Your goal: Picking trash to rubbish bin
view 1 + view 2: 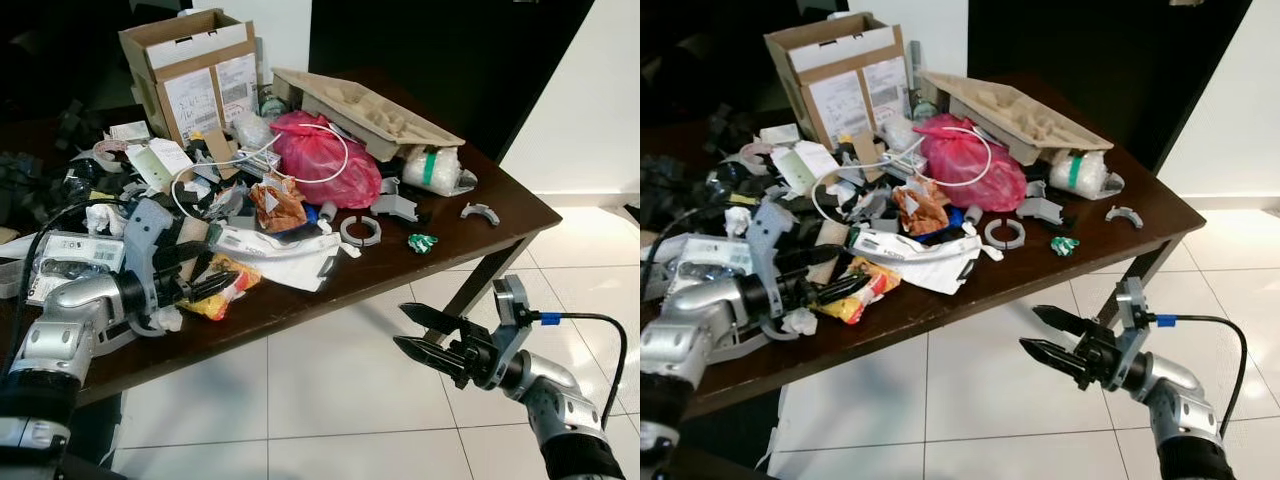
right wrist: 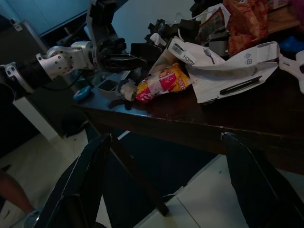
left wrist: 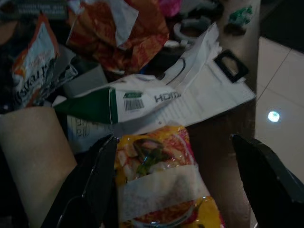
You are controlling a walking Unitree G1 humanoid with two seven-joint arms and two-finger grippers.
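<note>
A yellow snack packet (image 1: pixel 222 295) lies near the front edge of the dark wooden table (image 1: pixel 330 300), among a heap of trash. My left gripper (image 1: pixel 222 280) hovers right at it. In the left wrist view the packet (image 3: pixel 161 190) sits between the two wide-spread fingers (image 3: pixel 95 185), so the gripper is open. My right gripper (image 1: pixel 400 325) hangs open over the tiled floor, below and in front of the table's right part, holding nothing. The right wrist view looks back at the packet (image 2: pixel 161 81) and my left arm.
The tabletop holds a cardboard box (image 1: pixel 195 70), a moulded cardboard tray (image 1: pixel 365 110), a red plastic bag (image 1: pixel 325 150), a white paper bag (image 1: pixel 290 255), an orange wrapper (image 1: pixel 280 205), a grey ring (image 1: pixel 360 230) and a green wrapper (image 1: pixel 422 241). White tiled floor (image 1: pixel 330 400) lies in front.
</note>
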